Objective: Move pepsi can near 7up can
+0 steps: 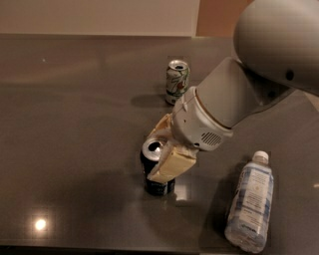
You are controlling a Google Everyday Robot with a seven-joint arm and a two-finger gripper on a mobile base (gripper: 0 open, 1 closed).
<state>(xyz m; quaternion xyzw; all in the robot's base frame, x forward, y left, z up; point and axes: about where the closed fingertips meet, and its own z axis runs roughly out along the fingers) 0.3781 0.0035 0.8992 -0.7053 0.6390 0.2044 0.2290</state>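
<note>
The cream-fingered gripper (154, 155) sits at the dark navy-blue pepsi can (157, 175) on the grey tabletop (75, 124), jaws seemingly clamped on its sides. Grasping step, I'd say; next it needs lifting and carrying toward the white-and-green 7up can (177, 82) behind.

A dark grey-brown tabletop (75, 124) fills nearly the whole frame, its surface smooth and glossy. Its far edge runs straight across near the top. Above it, a pale cream wall (99, 15) spans the upper left and centre, and a warm orange-tan panel (219, 17) adjoins it toward the upper right. A round bright reflection (40, 224) of a lamp glows at lower left, and a tiny glint (44, 60) shows at upper left. Along the bottom edge lies a thin black strip (75, 250). The gripper (152, 157) hangs low in the middle, clamped on the pepsi can (159, 187).
</note>
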